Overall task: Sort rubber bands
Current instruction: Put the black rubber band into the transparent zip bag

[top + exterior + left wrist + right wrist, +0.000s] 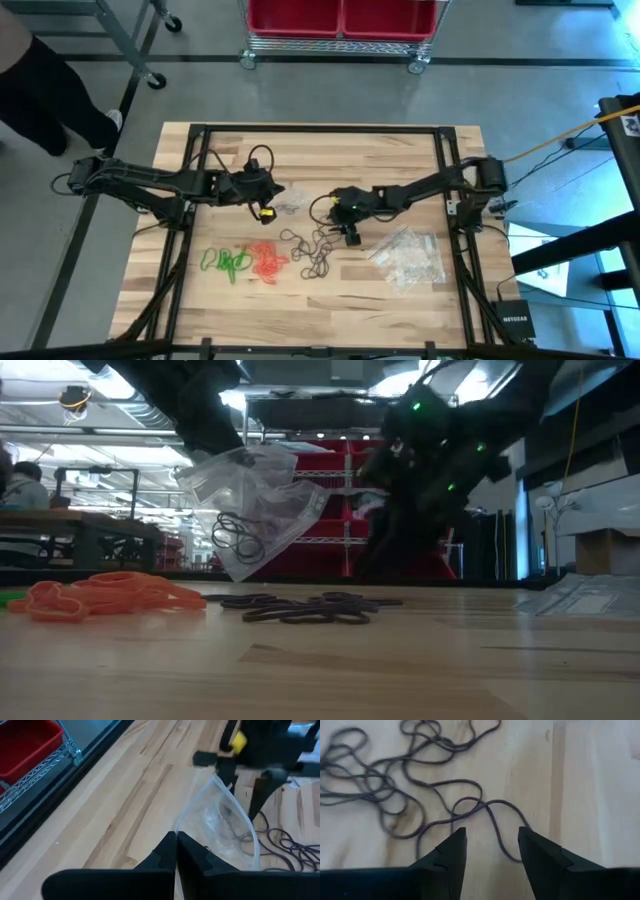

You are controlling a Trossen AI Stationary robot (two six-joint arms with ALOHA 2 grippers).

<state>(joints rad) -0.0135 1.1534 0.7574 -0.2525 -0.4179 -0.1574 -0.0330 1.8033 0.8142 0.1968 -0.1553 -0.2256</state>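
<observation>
Wooden tabletop [400,150] carries black rubber bands [380,785] beneath our parted right gripper [492,847], so we lower squarely around one loop (avoiding neighbours) while the left gripper [176,852], clamped on the clear bag [255,500], holds its mouth steady.

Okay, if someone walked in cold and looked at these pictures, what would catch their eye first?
Probably the clear plastic bag hanging above the table from the shut left gripper, with a few black loops inside. Below it, on the wood, lie three colour piles: green rubber bands, orange rubber bands and black rubber bands. The right gripper hovers open over the black ones.
</observation>
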